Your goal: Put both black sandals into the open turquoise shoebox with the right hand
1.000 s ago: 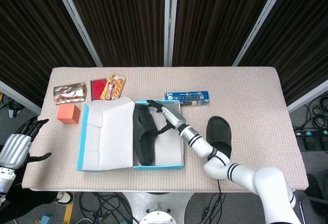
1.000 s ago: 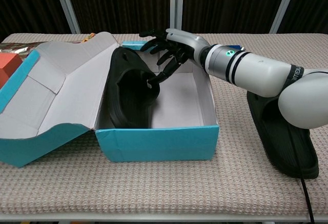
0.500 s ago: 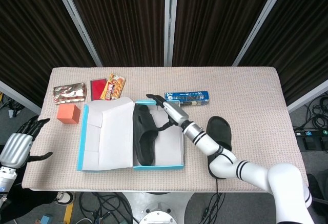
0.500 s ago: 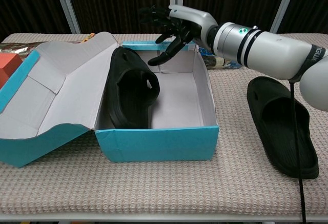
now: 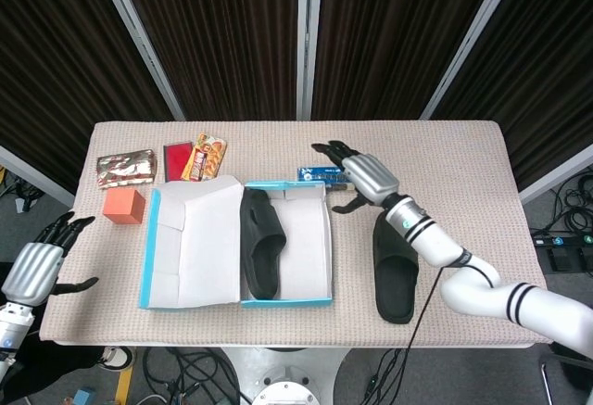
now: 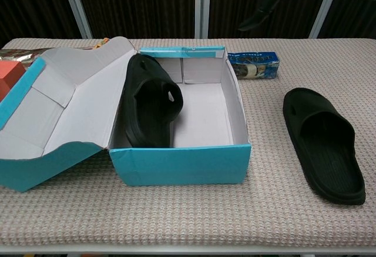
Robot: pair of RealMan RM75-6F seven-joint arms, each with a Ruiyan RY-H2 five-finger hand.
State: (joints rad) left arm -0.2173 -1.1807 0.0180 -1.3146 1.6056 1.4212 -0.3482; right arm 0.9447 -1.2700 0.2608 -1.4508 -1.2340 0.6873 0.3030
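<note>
Tabletop sandal [image 5: 397, 271] lies on the near side of the spread right hand [image 5: 363, 178].

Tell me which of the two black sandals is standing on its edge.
The sandal inside the turquoise shoebox: this boxed sandal stands on its side against the box's left wall. The other sandal lies flat, sole down, on the table right of the box.

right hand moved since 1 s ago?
Yes. The right hand has left the turquoise shoebox and now hangs open over the table near the blue pack, rightward.
</note>
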